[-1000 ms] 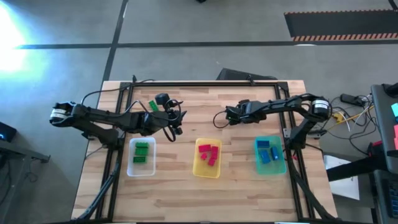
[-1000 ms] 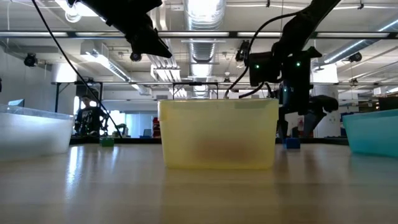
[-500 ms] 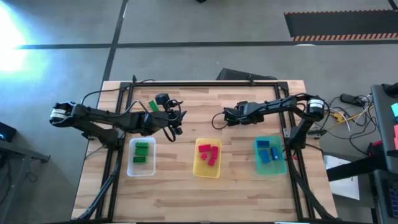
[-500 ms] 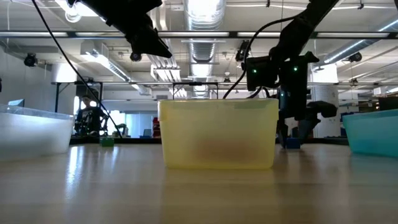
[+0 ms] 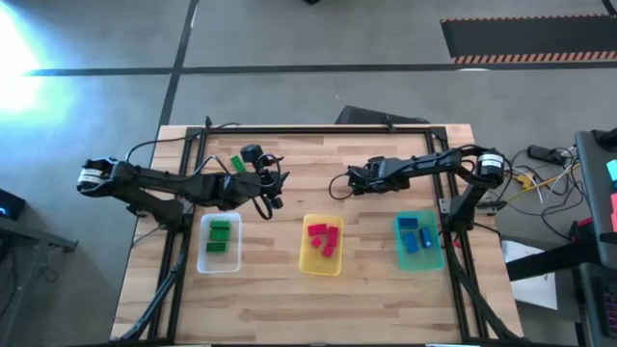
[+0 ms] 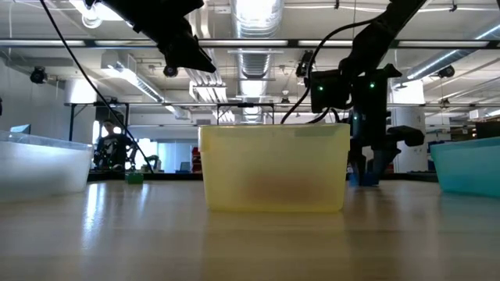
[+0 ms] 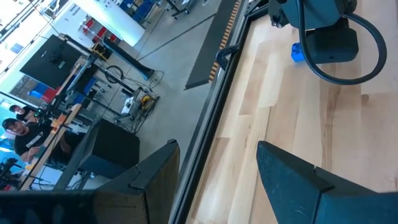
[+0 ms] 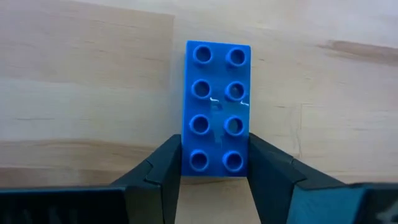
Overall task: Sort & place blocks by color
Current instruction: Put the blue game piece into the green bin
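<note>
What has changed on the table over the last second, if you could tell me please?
The right gripper has come down over the loose blue block behind the yellow tray and closed its fingers against the block's two long sides; the block lies flat on the table. The left gripper stayed raised and open near the clear tray. Trays, their blocks and the loose green block have not moved.
</note>
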`<control>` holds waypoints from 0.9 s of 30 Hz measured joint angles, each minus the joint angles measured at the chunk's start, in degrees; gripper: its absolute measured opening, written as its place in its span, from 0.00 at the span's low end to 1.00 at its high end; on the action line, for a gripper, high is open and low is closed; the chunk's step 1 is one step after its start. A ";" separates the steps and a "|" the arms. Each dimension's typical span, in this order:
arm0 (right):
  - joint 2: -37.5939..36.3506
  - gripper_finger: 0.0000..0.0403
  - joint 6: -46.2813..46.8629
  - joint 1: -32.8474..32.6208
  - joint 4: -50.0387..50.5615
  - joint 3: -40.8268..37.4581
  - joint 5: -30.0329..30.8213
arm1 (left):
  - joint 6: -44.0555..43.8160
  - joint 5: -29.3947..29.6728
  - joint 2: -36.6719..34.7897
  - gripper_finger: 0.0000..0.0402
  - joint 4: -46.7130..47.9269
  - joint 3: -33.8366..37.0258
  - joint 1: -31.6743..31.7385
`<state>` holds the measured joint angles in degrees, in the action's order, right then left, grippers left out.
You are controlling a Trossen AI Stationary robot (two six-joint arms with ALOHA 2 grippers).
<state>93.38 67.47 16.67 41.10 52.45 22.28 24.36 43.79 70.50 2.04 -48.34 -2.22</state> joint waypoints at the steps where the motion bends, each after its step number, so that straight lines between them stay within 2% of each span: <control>1: -0.17 0.34 -0.19 0.00 0.25 0.01 -0.04 | 0.00 0.00 0.00 0.49 0.00 0.00 0.00; 14: -5.51 0.33 -5.34 -0.03 2.31 2.87 2.02 | 0.01 0.02 0.00 0.49 0.00 0.00 0.00; 20: -8.95 0.33 -7.44 -1.54 7.25 5.14 1.75 | 0.01 0.02 0.00 0.49 0.00 0.00 0.02; 27: -14.56 0.33 -5.99 -6.74 16.40 8.29 0.48 | 0.02 0.02 0.00 0.49 0.02 0.00 0.02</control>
<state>78.82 61.48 9.92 57.50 60.74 22.76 24.38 43.81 70.50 2.07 -48.34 -2.20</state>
